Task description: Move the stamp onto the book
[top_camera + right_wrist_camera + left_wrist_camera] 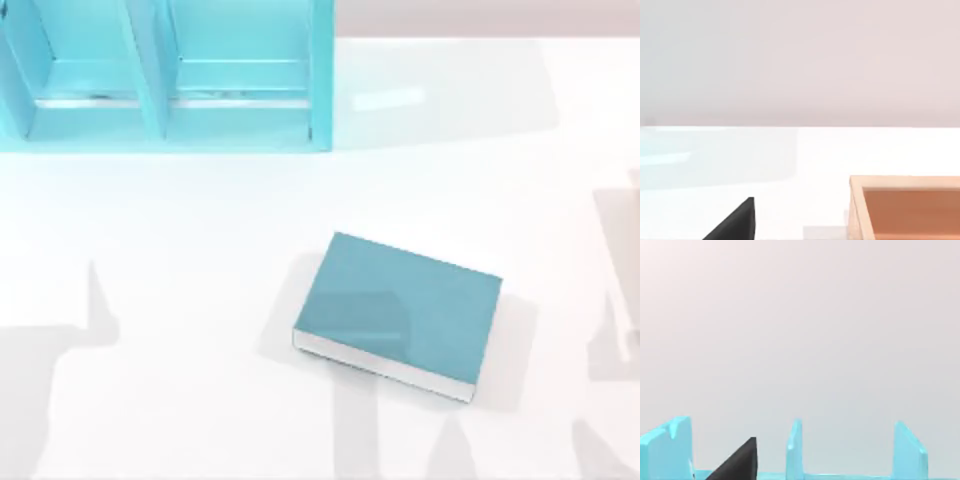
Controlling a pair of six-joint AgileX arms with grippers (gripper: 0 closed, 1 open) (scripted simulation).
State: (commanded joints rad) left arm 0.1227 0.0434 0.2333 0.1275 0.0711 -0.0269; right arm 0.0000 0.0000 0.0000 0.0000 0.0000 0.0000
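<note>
A: Left to right, what's there?
B: A glossy light-blue compartmented shelf unit (165, 75) at the back left, then the flat teal-blue hardcover book (400, 315) near the middle of the white table (150, 230).
A: The stamp?
B: I can't find it. Judging by the task, it's small, rigid and light; pinch its sides. I cannot tell either gripper's finger state.

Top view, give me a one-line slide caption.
Teal-blue book lying flat and askew on the white table, light-blue shelf unit behind it.
</note>
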